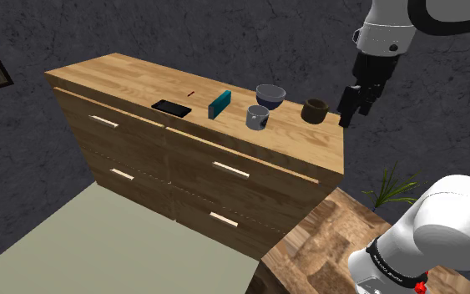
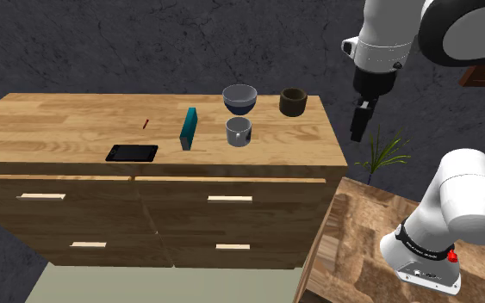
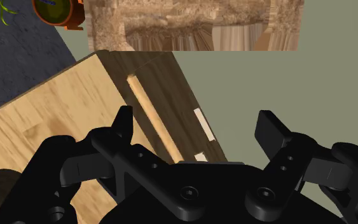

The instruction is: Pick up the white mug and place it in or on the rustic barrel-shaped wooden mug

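My tool (image 1: 346, 117) hangs open and empty just off the desk (image 1: 124, 79) edge; the greyish white mug (image 1: 258, 118) stands farther off than the dark barrel mug (image 1: 314, 109), so I'd pass high, then descend straddling its rim.

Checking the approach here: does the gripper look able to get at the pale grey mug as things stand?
Probably yes: the open gripper hangs beyond the dresser's end; the pale grey mug stands open from above, apart from bowl and dark barrel mug.
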